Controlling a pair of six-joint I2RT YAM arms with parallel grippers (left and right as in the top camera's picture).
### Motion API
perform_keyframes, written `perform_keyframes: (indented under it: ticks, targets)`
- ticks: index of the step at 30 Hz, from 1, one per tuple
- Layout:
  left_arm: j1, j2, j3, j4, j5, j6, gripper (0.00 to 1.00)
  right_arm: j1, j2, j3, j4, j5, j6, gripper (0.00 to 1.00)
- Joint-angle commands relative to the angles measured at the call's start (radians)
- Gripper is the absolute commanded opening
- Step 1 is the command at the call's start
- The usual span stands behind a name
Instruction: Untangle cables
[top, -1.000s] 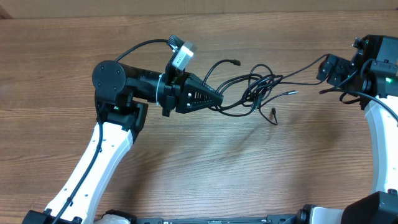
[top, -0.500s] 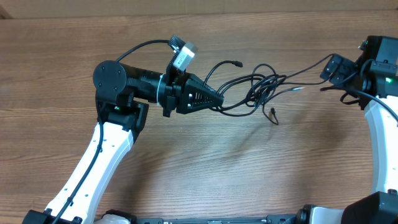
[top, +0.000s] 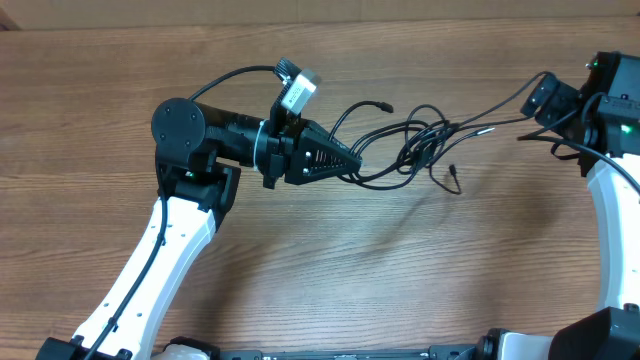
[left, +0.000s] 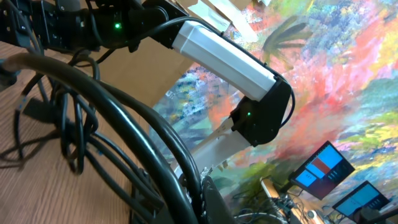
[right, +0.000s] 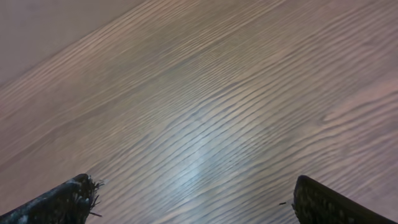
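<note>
The left gripper (top: 352, 160) is clenched on the cables (top: 415, 145), its tip meeting the left edge of the tangle, which spreads rightward over the middle of the wooden table (top: 400, 270). The left wrist view shows the black cords (left: 118, 118) looping close past the camera. One strand stretches from the knot toward the right gripper (top: 548, 100) at the table's right edge, whose fingertips (right: 69, 198) stand wide apart with only bare wood between them
</note>
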Motion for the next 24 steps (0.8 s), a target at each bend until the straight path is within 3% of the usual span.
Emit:
perform_keyframes:
  ticks: [1,6,11,15,24]
  targets:
    - [0.001,-0.021,0.011,0.007,0.019,-0.019,0.04,-0.017,-0.028,0.013,-0.001,-0.043,-0.03,1.0]
    - [0.001,-0.021,0.011,0.007,0.037,-0.041,0.04,-0.017,-0.054,0.013,-0.001,-0.115,-0.084,1.0]
    - [0.001,-0.021,0.011,0.007,0.011,-0.041,0.04,-0.017,-0.096,0.013,-0.025,-0.523,-0.313,1.0]
    - [0.002,-0.021,0.011,0.007,-0.02,-0.04,0.04,-0.016,-0.128,0.013,-0.097,-0.713,-0.435,1.0]
    - [-0.001,-0.021,0.011,0.007,-0.078,-0.041,0.04,-0.016,-0.158,0.013,-0.22,-0.873,-0.534,1.0]
